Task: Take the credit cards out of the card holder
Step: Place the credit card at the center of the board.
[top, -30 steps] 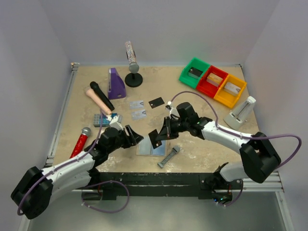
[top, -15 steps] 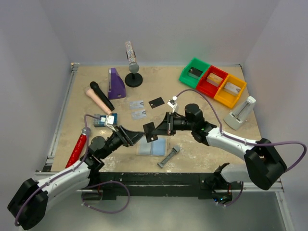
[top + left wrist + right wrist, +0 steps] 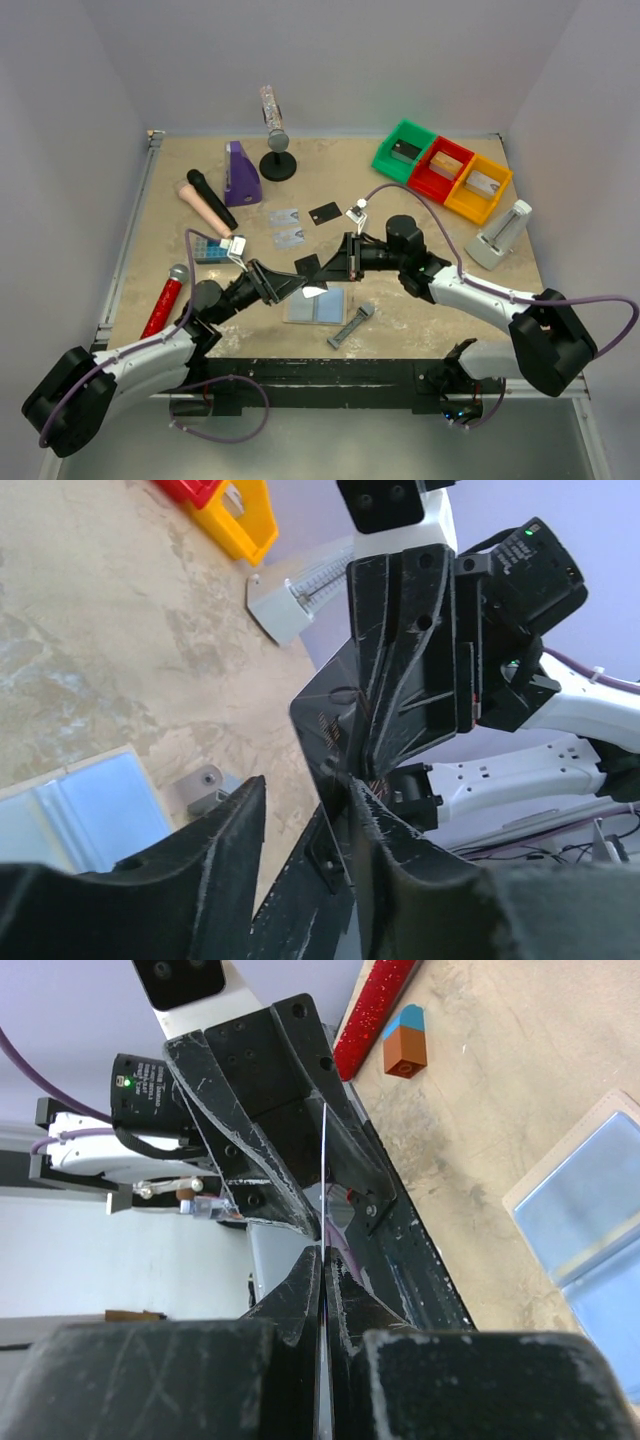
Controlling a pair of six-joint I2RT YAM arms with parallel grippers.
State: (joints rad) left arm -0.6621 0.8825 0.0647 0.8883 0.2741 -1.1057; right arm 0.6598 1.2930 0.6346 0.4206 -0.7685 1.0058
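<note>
My right gripper [image 3: 338, 266] is shut on a plain black credit card [image 3: 309, 267] and holds it roughly flat above the table. In the right wrist view the card [image 3: 325, 1160] sticks out edge-on from my right gripper [image 3: 322, 1255]. My left gripper [image 3: 297, 285] is open, with one jaw on each side of that card [image 3: 322, 742] in the left wrist view [image 3: 305, 792]. The open card holder [image 3: 320, 306] lies flat below, its pale blue panels up [image 3: 95, 802] [image 3: 590, 1230]. Two pale grey cards [image 3: 287, 226] and another black card [image 3: 325, 211] lie on the table behind.
A grey bar-shaped tool [image 3: 350, 325] lies right of the holder. A blue studded block [image 3: 212, 248], a red microphone [image 3: 165, 297] and a black microphone [image 3: 210, 198] are at left. A purple object [image 3: 240, 175], a stand [image 3: 277, 160], coloured bins [image 3: 443, 170] and a white dock [image 3: 500, 235] are behind.
My right gripper lifted the black card. My left gripper moved right and up until its open jaws straddle the card.
</note>
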